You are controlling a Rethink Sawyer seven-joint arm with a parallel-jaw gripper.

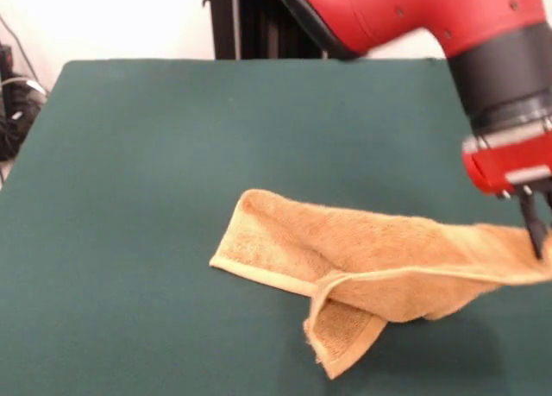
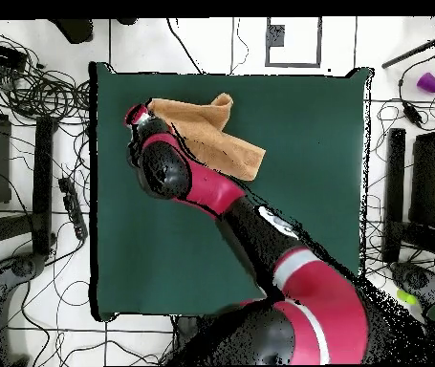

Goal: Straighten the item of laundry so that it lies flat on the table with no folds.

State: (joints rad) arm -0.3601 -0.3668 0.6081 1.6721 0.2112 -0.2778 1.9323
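Observation:
The orange-yellow towel [image 1: 362,258] lies crumpled on the dark green table [image 1: 172,154], toward its near right in the front view. Its left part rests flat. A folded flap hangs forward at the middle, and its right end is held up off the table. My gripper [image 1: 535,232] comes down at the right edge and is shut on that raised right end. In the overhead view the towel [image 2: 211,134] lies near the table's [image 2: 307,143] top left corner, with the gripper [image 2: 140,117] at its left end and the arm covering part of it.
A black stand [image 1: 250,21] rises behind the table's far edge. Cables [image 1: 17,103] lie off the table's left side. In the overhead view, cables [image 2: 30,86] and equipment surround the table on the floor, and a purple object [image 2: 428,82] sits at the top right.

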